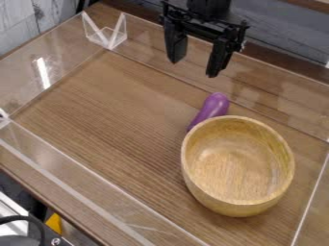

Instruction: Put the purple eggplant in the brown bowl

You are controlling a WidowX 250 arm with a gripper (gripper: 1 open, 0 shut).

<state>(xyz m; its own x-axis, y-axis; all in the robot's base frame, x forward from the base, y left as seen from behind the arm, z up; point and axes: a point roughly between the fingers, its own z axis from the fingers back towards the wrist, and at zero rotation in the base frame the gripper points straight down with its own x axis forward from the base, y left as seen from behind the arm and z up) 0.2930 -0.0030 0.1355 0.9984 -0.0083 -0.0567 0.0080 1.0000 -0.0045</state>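
Finding 1: the gripper [197,56] hangs above the far part of the table [103,125], pointing down. Its fingers [217,58] stand wide apart with nothing between them. It holds nothing and touches nothing.

Finding 2: the eggplant [210,110] lies on the wood surface, just behind the bowl [240,165] as the camera sees it. Its near end meets or is hidden by the bowl's far rim; contact cannot be confirmed. The stem tip is not visible. The body runs slantwise, upper end toward the right.

Finding 3: the bowl sits upright at the near right of the table and is empty. A clear wall [52,67] rings the work surface.

Assessment: the task stands at its 1st step, the approach. No pick has been made, and the eggplant is outside the bowl.

Requirement for the next move: the gripper should travel toward the camera and a little right until it is over the eggplant, then descend with fingers straddling the narrow body across its width. Some turn of the wrist may be needed to suit the slant.

Risk noted: the bowl rim is close beside the eggplant, so 1 finger could strike the rim on descent. The glossy rounded surface may slip under a loose grip.
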